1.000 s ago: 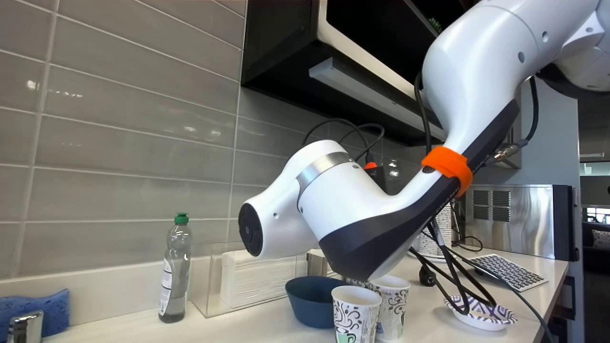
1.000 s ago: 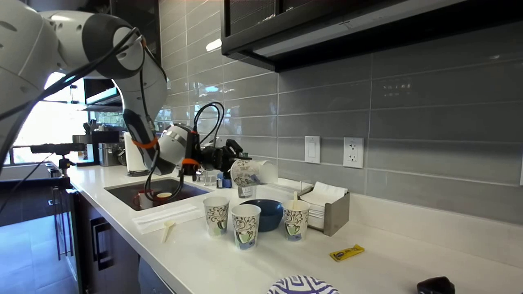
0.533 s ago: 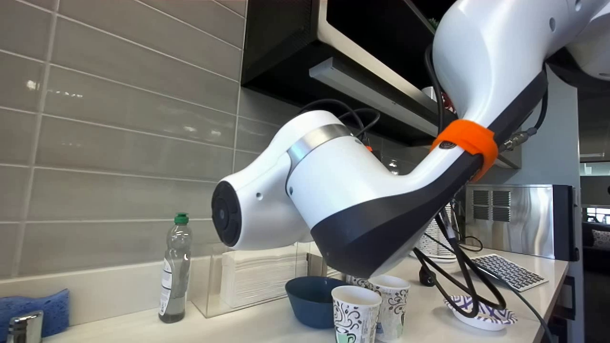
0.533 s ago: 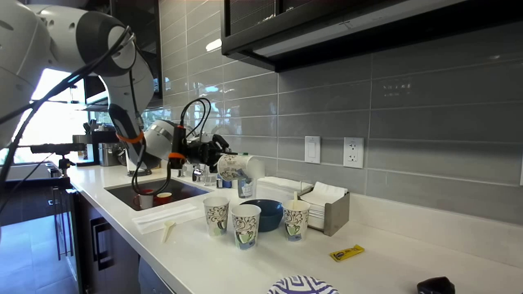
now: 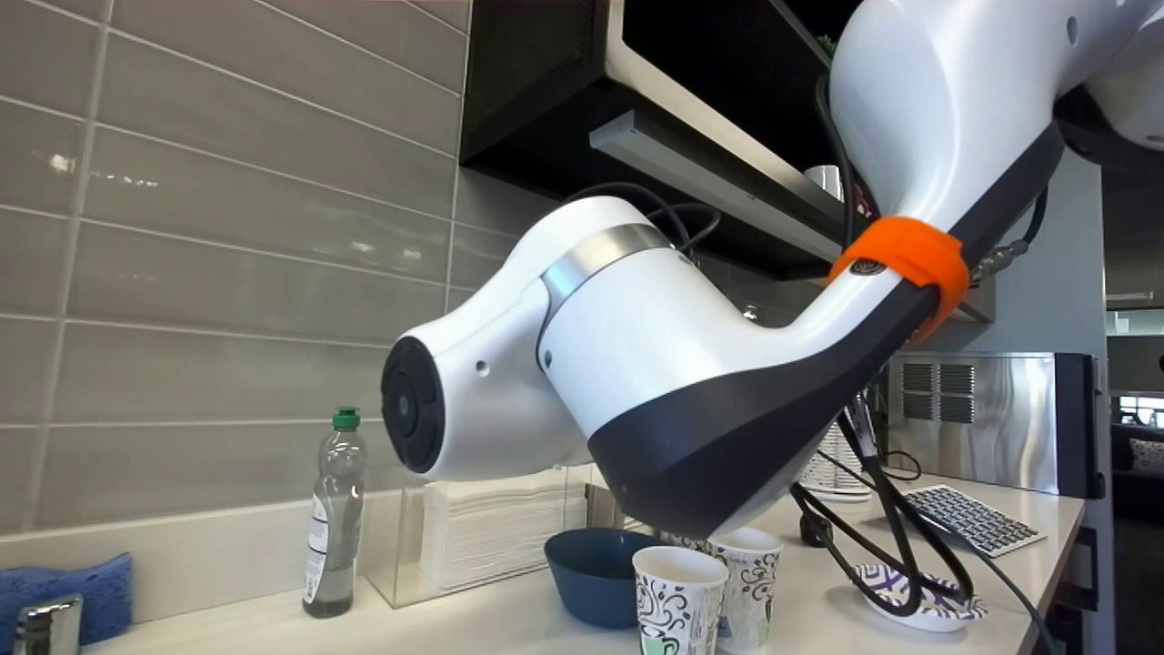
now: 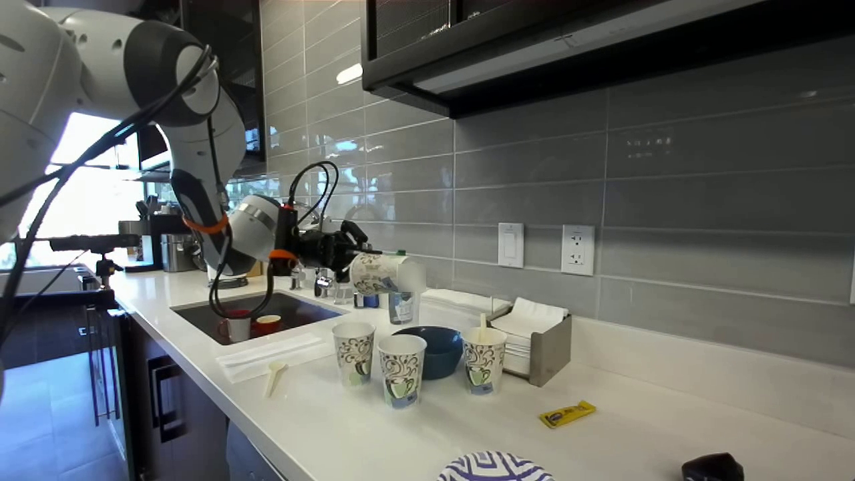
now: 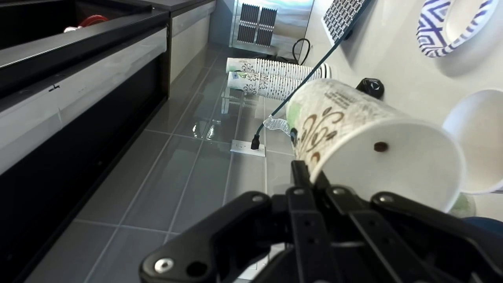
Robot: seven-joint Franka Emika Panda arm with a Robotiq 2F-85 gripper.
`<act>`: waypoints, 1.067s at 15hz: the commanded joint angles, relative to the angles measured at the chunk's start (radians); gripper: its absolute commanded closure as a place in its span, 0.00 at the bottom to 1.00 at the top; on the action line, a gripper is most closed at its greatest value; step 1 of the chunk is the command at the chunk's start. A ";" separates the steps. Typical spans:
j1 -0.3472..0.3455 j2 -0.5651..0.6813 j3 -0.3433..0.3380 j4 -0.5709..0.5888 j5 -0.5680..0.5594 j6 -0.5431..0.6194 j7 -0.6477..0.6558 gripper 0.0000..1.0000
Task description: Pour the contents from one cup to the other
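Note:
My gripper [image 7: 310, 173] is shut on the rim of a white paper cup [image 7: 338, 114] with a brown swirl pattern. The held cup [image 6: 374, 272] lies on its side in the air. Its mouth faces the wrist camera, and one small brown bean [image 7: 380, 146] shows inside. Two paper cups [image 6: 401, 371] [image 6: 353, 354] stand upright on the counter, lower than my gripper [image 6: 375, 252]. A third paper cup [image 6: 483, 357] holds a stick. A standing cup [image 7: 479, 141] shows beside the held one in the wrist view. The arm hides the gripper in an exterior view with two cups [image 5: 680, 605] [image 5: 750, 582].
A blue bowl [image 6: 441, 357] stands behind the cups, beside a napkin holder [image 6: 551, 351]. A sink [image 6: 280, 310], a spoon [image 6: 274, 375], a yellow packet [image 6: 566, 414] and a patterned bowl [image 6: 494, 467] are around. A soap bottle [image 5: 336, 518] stands by the wall. A cabinet [image 6: 534, 60] hangs above.
The arm has risen and shifted left in an exterior view. In the view with the sink, the gripper and held cup have moved left, away from the standing cups. The standing cups have not moved.

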State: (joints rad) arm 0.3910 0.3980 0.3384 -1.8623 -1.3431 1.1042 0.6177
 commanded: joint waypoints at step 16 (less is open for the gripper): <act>0.085 0.158 -0.021 0.167 0.006 -0.108 -0.134 0.99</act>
State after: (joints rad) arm 0.4515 0.4958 0.3364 -1.7707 -1.3433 1.0481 0.5355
